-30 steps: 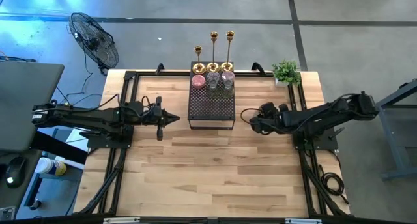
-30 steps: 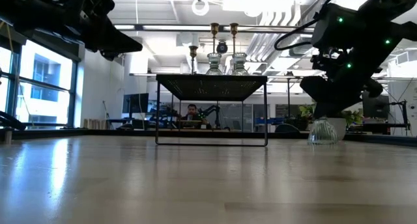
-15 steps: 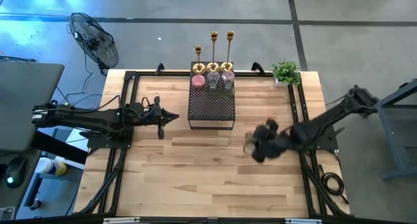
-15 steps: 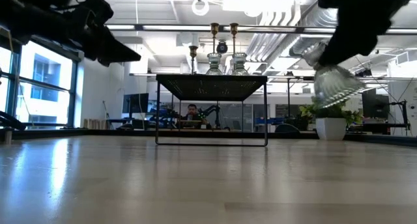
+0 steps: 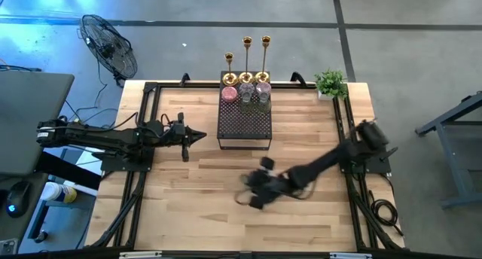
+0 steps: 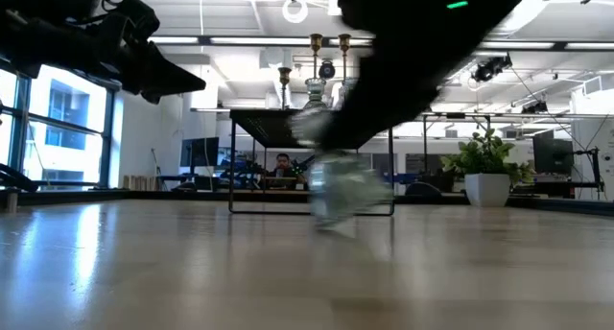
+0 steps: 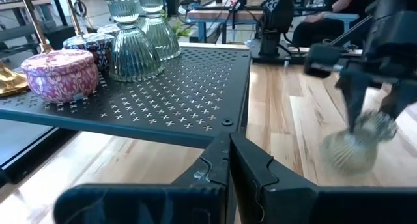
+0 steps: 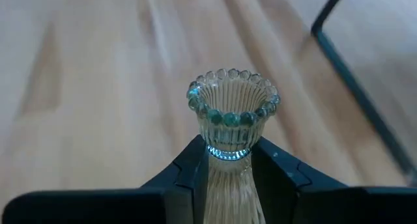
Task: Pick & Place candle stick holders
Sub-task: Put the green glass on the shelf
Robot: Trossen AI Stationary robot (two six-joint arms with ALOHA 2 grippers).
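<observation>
My right gripper (image 5: 251, 196) is shut on a pale green ribbed glass holder (image 8: 232, 113) low over the table's middle, near the front; the holder also shows blurred in the low view (image 6: 343, 190) and in the left wrist view (image 7: 352, 149). My left gripper (image 5: 203, 135) is shut and empty, hovering left of the black mesh stand (image 5: 244, 123). Three gold candlesticks (image 5: 247, 60) stand at the stand's far end. A pink cup (image 7: 58, 75), a dark patterned cup (image 7: 98, 45) and two green ribbed holders (image 7: 133, 51) stand on the mesh top. My right gripper pinches the holder's narrow neck (image 8: 229, 152) just below its beaded rim, between its two fingers (image 8: 189, 168). The wide ribbed body (image 7: 348, 155) hangs below the fingers, tilted. Whether it touches the table I cannot tell.
A small green potted plant (image 5: 330, 83) stands at the table's far right corner. Black rails (image 5: 143, 131) run along both table sides. Bare wood (image 5: 188, 206) lies in front of the stand.
My right gripper has lifted the glass holder off the table to the right of the stand and swung it fast toward the near edge and the left, to the table's middle. The holder has tipped in the hold.
</observation>
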